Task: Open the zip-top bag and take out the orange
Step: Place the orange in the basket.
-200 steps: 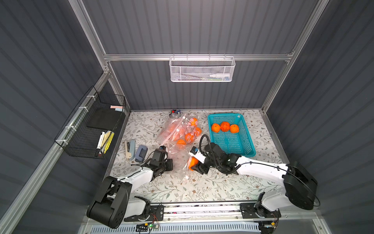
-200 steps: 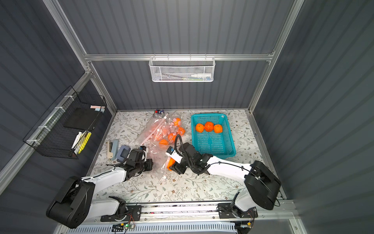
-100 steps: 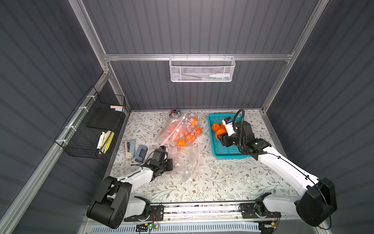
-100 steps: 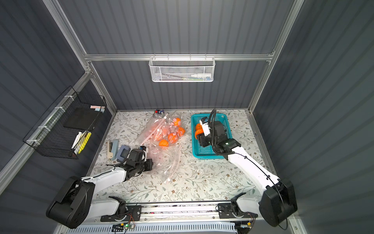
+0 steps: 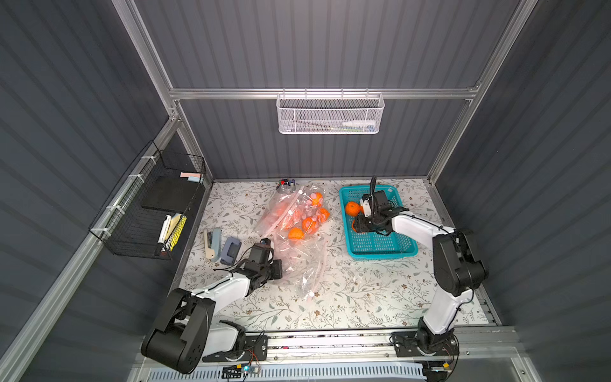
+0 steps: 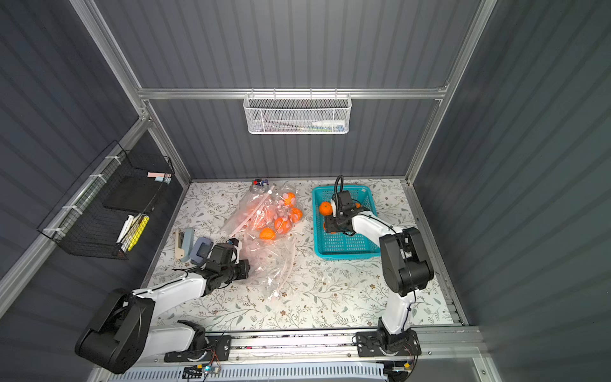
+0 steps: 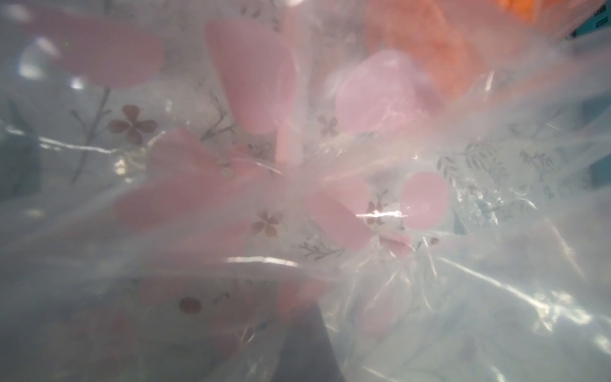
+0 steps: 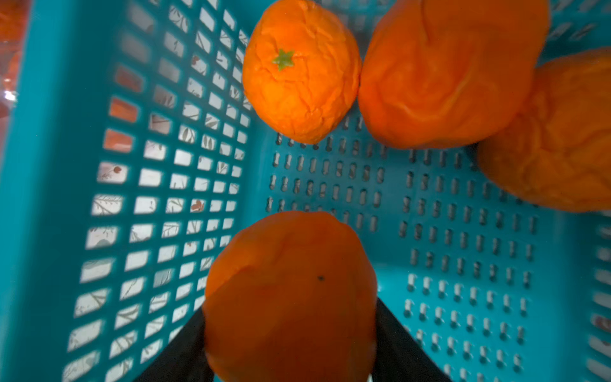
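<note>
**Right claw.** The right claw [image 5: 361, 225] is clamped on a round, wrinkled-skinned orange [image 8: 291, 291]. In the right wrist view, the two black fingers [image 8: 401, 344] press against opposite sides of the fruit. The claw and its load sit inside the teal perforated plastic basket [image 5: 380, 256], low over the basket floor and close to its left wall [image 8: 148, 182]. Whether the fruit touches the floor cannot be determined.

Three loose oranges [image 8: 301, 72] lie in the basket beyond the held one. They are clustered together and clear of the claw.

**Right arm.** The arm rises from its base on the front rail. The elbow is carried high, and the white forearm reaches forward with the wrist pitched down into the basket.

**Left claw.** The left claw [image 5: 276, 268] is closed on the near edge of a clear zip-top bag [image 5: 302, 264] of thin plastic printed with pink dots. In the left wrist view, the film [image 7: 330, 198] bunches in folds towards the jaws and fills the frame.

The bag lies crumpled on the floral table cover [image 5: 347, 297], between the left claw and the basket. A heap of similar bags containing oranges [image 5: 296, 233] lies just behind it.

**Left arm.** The arm lies low and stretched across the table, with the claw pitched steeply down.
</note>
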You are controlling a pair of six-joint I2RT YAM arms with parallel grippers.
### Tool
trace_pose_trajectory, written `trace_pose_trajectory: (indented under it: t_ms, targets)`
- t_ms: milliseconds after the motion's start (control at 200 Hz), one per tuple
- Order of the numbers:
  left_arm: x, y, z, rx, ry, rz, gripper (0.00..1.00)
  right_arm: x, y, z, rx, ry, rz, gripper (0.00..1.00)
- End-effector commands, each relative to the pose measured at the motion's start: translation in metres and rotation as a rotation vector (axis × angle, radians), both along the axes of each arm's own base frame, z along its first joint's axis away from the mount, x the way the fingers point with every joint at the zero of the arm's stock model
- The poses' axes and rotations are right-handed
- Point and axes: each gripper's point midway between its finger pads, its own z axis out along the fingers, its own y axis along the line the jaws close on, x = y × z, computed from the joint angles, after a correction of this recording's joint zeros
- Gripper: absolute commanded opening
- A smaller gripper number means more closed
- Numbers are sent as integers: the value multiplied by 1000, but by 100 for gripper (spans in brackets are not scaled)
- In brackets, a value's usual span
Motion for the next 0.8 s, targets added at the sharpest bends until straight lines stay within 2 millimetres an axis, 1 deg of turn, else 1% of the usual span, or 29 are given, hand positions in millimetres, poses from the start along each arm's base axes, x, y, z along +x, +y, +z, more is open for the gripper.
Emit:
trace_pose_trajectory:
  t_ms: [0,135,205,335,495,615,730,795]
  targets:
    - [-27,11,-23,55,107,-6,0,13,7,5,45,-4,-11,63]
    - [-27,11,-23,55,105,-4,0,22,9,-7,65,4,-11,64]
    - [-27,11,-23,56,107,-4,0,25,12,-9,87,13,0,65]
    - [-27,11,-24,57,109,-4,0,33,13,-11,106,19,1,71]
    - [-27,12,-24,59,108,0,0,36,17,-10,154,21,9,80]
    - [-26,13,-22,60,100,5,0,36,17,3,167,-8,13,84]
    - [-26,11,-19,47,96,-3,0,35,11,28,153,-73,8,87]
    - [-26,10,-16,43,92,-3,2,34,5,44,138,-109,3,88]
